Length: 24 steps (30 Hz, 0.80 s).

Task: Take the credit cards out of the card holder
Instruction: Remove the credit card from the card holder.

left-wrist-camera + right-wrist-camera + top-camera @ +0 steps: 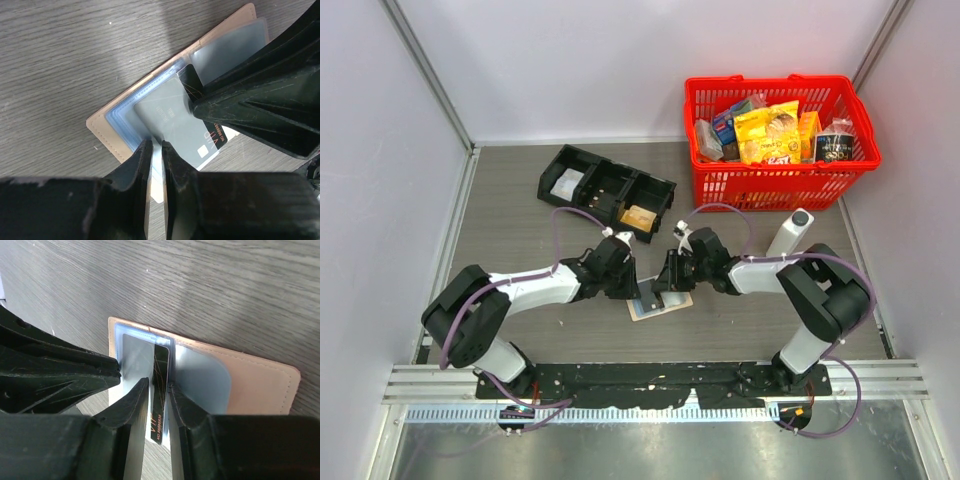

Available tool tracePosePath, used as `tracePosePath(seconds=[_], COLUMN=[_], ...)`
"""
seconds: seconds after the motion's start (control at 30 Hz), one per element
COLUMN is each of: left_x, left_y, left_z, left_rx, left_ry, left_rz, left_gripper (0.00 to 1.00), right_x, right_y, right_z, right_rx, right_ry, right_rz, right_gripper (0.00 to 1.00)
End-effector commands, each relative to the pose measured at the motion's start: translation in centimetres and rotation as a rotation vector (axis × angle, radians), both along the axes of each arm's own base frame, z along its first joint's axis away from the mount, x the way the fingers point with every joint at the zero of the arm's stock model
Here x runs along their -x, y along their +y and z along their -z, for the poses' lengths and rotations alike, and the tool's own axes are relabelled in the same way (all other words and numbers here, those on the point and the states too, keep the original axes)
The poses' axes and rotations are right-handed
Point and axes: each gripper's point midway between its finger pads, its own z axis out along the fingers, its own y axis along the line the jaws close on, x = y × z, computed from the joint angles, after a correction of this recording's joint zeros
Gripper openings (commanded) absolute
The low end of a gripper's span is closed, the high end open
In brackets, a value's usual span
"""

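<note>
Near the middle of the bench (510,215), between the two arms, the card holder (658,303) lies open, tan cover down and pale blue leaves up. Left end effector (156,146): fingers pressed almost together on the edge of a blue leaf. Right end effector (159,386): fingers about to close on a black card (161,365) that projects from its pocket, beside a grey card (170,117).

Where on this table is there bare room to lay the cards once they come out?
Bare wood lies between the left wall and the black tray, and along the near strip between the card holder and the arms' base rail. The middle is crowded: the left hand and right hand meet over the holder, the right about to close on a black card.
</note>
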Motion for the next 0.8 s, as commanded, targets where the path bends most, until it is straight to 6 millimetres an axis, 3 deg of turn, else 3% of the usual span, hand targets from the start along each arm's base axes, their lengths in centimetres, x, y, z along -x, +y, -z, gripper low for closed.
tracePosePath(seconds=[0.0,0.1,0.33,0.57,0.77], left_x=[0.3,0.5,0.5,0.6,0.6], left_y=[0.7,0.9,1.2,1.4,1.4], left_z=[1.1,1.4,1.6,1.8,1.7], left_rx=[-0.043,-0.048,-0.058,-0.061,-0.05], left_ry=[0.024,0.03,0.031,0.037,0.033], left_rz=[-0.003,-0.002,-0.006,-0.013,-0.014], left_gripper=[0.17,0.17,0.16,0.16,0.15], right_x=[-0.1,0.2,0.1,0.2,-0.4], right_y=[1.1,1.3,0.6,-0.4,-2.6], right_z=[-0.5,-0.3,-1.1,-1.6,-1.4], right_rx=[-0.093,-0.115,-0.17,-0.196,-0.186], right_ry=[-0.002,0.01,0.007,-0.004,-0.002], right_rz=[-0.03,-0.044,-0.033,-0.024,0.041], right_gripper=[0.27,0.24,0.01,0.01,0.01])
